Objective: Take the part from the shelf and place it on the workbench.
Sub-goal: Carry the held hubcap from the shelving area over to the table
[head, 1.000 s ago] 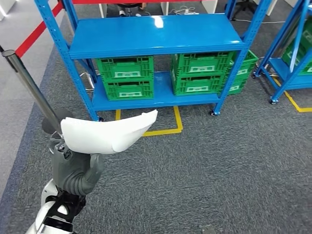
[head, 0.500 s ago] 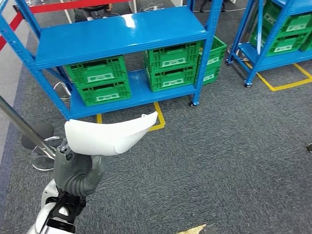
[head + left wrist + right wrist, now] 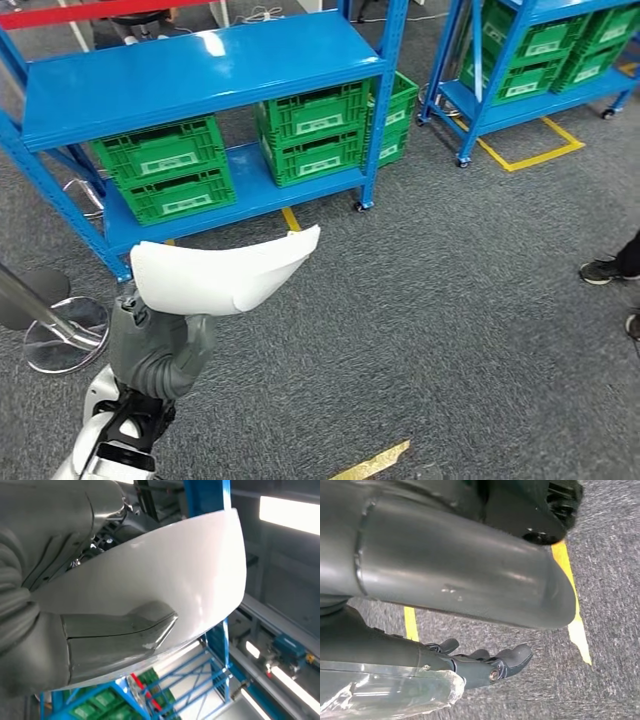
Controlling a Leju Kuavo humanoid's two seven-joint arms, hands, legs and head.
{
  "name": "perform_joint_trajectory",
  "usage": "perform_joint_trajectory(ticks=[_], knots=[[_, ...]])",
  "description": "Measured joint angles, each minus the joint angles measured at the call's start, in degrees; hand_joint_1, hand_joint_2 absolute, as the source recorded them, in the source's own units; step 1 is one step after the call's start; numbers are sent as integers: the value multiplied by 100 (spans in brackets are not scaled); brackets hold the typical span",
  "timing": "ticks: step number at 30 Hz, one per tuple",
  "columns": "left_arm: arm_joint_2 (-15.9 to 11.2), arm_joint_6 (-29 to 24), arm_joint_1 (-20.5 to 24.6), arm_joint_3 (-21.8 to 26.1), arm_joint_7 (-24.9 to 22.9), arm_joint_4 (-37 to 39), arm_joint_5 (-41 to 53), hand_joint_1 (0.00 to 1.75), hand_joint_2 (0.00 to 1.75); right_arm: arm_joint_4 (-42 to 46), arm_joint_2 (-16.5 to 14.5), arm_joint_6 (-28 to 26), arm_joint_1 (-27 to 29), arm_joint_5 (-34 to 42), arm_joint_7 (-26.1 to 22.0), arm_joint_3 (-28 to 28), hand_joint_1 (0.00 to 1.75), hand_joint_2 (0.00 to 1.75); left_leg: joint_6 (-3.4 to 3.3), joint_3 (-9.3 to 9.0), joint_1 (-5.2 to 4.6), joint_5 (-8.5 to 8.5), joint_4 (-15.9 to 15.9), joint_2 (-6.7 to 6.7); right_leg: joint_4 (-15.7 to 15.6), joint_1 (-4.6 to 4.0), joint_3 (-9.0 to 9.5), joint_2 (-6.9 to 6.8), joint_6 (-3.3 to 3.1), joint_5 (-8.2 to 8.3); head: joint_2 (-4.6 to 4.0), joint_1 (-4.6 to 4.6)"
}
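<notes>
Above the grey carpet [image 3: 453, 330], clear of the blue shelf [image 3: 189, 75], my left hand [image 3: 155, 350] holds the white curved part [image 3: 226, 275] from beneath, its long body lying roughly level and its pointed end reaching out over the floor; in the left wrist view my thumb [image 3: 120, 635] presses flat against the pale shell [image 3: 170, 580]. My right hand [image 3: 486, 665] hangs over the carpet near a strip of yellow floor tape [image 3: 576, 620], its fingers loosely extended and holding nothing. Green crates [image 3: 162, 170] sit on the lower tier of the shelf, and a person's shoes [image 3: 604, 270] stand at the right edge of the head view. I judge the pickup finished and the carry in progress; no workbench is visible, so reaching it and setting the part down remain.
</notes>
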State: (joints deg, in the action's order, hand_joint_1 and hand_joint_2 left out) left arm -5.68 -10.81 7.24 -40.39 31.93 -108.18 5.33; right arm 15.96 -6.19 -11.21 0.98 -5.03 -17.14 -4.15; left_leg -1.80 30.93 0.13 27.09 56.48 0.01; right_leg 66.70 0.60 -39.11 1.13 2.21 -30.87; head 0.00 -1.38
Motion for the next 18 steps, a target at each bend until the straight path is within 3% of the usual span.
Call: perform_joint_trajectory(ticks=[2, 3, 4, 6, 8, 9, 11, 13, 15, 17, 18], knots=[[-4, 0, -10, 1, -2, 1, 0, 175, 175, 0, 0, 0, -3, 0, 0, 1, 0, 0, -13, 15, -26, -1, 3, 140, 641, 4, -272, -53, 17, -243, 0, -2], [-5, -1, -12, 1, -3, 1, 0, 175, 175, 0, 0, 0, 6, 0, 0, 2, 0, 0, -14, 19, -35, -1, 4, 205, 702, 4, -277, -64, 21, -222, 0, -3], [-4, -3, -15, 1, -3, 1, 0, 175, 175, 0, 0, 0, 15, 0, 0, 2, 0, 0, -14, 18, -41, 0, 6, 263, 519, 4, -154, -85, 19, -99, 0, -3], [-2, -20, -16, 8, -4, 0, 1, 175, 175, 1, 0, 0, 13, 0, 0, 5, 0, 0, 2, 10, -63, 11, 15, 368, -272, -12, 313, -256, 6, 216, 0, -5], [1, -43, -14, 32, -11, -1, 1, 175, 175, 2, 0, -1, -8, 0, -2, 9, 0, 0, 41, 14, -101, 25, 35, 453, -837, -39, 636, -420, -49, 344, 0, -3], [2, -46, -12, 49, -27, -1, -4, 175, 175, 2, 0, -2, -10, 0, -6, 13, 0, 0, 61, 18, -118, 27, 43, 493, -912, -54, 668, -438, -81, 334, 0, -1], [4, -4, 3, 82, -104, -1, -57, 175, 175, 2, 0, -3, 25, 9, -37, 26, 0, 0, 108, 20, -113, 36, 57, 544, -928, -51, 657, -341, -153, 366, 0, 0], [3, 78, 28, 102, -199, -1, -132, 175, 175, 2, 0, -4, 61, 32, -89, 53, 0, 0, 178, 90, -84, 203, 252, 375, -948, -33, 649, -241, -220, 404, 0, 11], [-4, 145, 42, 121, -267, 1, -177, 175, 175, 2, 0, 0, 58, 53, -132, 82, 0, 0, 234, 353, -51, 571, 866, 144, -955, -25, 632, -125, -266, 431, 0, 30], [-13, 180, 44, 144, -307, 1, -199, 175, 175, 0, 0, 3, 60, 69, -155, 106, 0, 0, 248, 655, -36, 832, 1528, 80, -954, -30, 612, 3, -285, 445, 0, 32], [-18, 187, 47, 160, -316, 1, -204, 175, 175, -2, 0, 1, 73, 75, -160, 117, 0, 0, 243, 709, -34, 812, 1642, 72, -953, -32, 607, 67, -286, 450, 0, 31]])
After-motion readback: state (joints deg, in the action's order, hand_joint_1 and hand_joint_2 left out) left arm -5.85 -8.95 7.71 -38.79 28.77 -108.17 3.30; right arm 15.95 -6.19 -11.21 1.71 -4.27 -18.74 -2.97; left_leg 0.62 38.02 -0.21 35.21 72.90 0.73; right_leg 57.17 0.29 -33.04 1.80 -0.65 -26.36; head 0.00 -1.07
